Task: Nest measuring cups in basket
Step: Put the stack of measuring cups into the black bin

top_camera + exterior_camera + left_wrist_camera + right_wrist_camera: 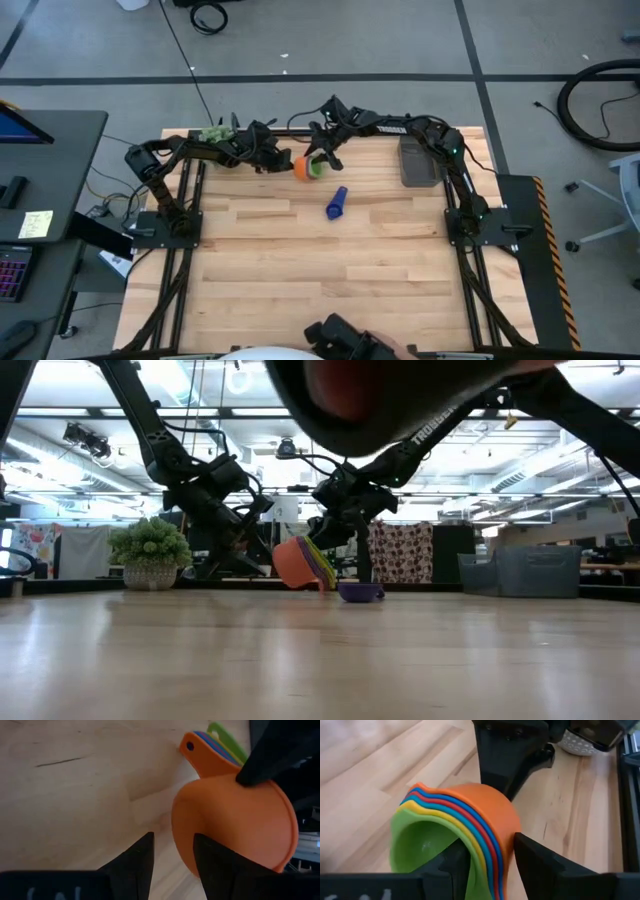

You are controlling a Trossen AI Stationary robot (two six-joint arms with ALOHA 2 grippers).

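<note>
Wooden bench (300, 260): we see nested plastic cup stack, orange outermost (470, 825), pinched by right claw (490, 862); left claw (172, 855) agape beside. Dark blue scoop (336, 203) loose, grey basket (417, 162) unfilled.

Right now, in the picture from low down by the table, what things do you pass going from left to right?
Fuzzy green plant in its pot → stack of nested measuring cups, orange outermost → lone dark blue cup → grey basket.
</note>
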